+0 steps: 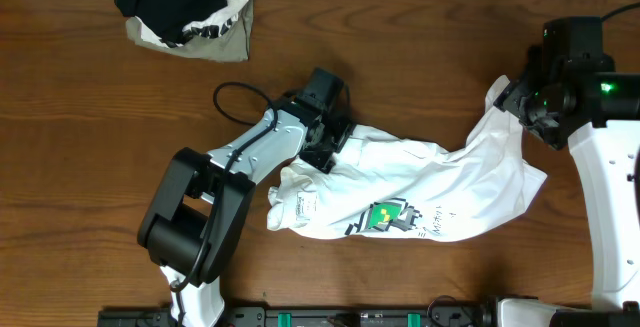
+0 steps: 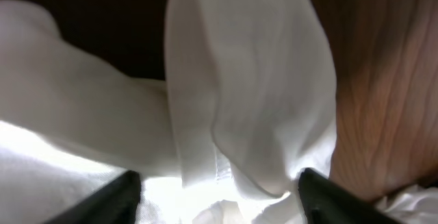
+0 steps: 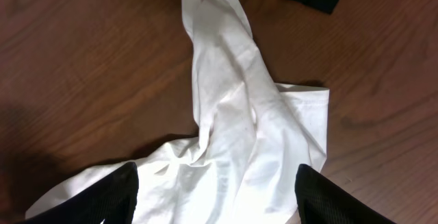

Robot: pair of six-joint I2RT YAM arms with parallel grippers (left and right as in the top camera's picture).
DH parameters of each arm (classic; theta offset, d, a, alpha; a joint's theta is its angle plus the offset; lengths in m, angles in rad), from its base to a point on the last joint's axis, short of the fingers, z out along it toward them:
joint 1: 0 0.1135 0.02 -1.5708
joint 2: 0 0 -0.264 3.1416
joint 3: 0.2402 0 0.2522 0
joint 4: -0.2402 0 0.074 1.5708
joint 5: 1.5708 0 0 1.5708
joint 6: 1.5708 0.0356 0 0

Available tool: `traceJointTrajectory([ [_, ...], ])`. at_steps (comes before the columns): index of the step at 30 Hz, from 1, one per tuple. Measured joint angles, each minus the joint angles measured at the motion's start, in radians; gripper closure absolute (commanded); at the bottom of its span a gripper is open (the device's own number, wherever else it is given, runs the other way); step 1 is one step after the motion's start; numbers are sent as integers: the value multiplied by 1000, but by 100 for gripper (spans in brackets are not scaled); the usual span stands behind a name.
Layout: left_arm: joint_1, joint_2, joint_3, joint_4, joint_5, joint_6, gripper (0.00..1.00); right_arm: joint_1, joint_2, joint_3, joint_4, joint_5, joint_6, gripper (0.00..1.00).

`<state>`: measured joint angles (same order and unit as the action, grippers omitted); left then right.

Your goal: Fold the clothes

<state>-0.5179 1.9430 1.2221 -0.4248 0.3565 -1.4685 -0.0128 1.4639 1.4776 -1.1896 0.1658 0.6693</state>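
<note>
Shirt work: white T-shirt (image 1: pixel 420 192) lies crumpled from table (image 1: pixel 100 117) middle toward its right edge. Left gripper (image 1: pixel 328 145) and right gripper (image 1: pixel 512 102) both gape, cloth between the left jaws only, the right high above it, nothing pinched — best close on single hems, then spread flat. No container; other clothes (image 1: pixel 185 12) heap at the far-left corner.

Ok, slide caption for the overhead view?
Left gripper and right gripper at opposite ends of the crumpled white T-shirt; other clothes piled at the table edge.

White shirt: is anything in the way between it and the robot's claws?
Nothing visible is. The left claw is right at the white shirt and the right claw is well above it. The clothes pile lies far off.
</note>
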Motion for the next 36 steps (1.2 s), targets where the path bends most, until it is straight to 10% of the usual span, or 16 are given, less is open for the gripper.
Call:
traceJointTrajectory([
  [16,0,0,0,2,-24,5,59,0,2,-97,59,-2,0,28],
  [28,0,17,0,2,-53,33,94,0,2,-97,62,-16,0,28],
  [36,0,17,0,3,-53,64,94,0,2,-97,60,-16,0,29],
])
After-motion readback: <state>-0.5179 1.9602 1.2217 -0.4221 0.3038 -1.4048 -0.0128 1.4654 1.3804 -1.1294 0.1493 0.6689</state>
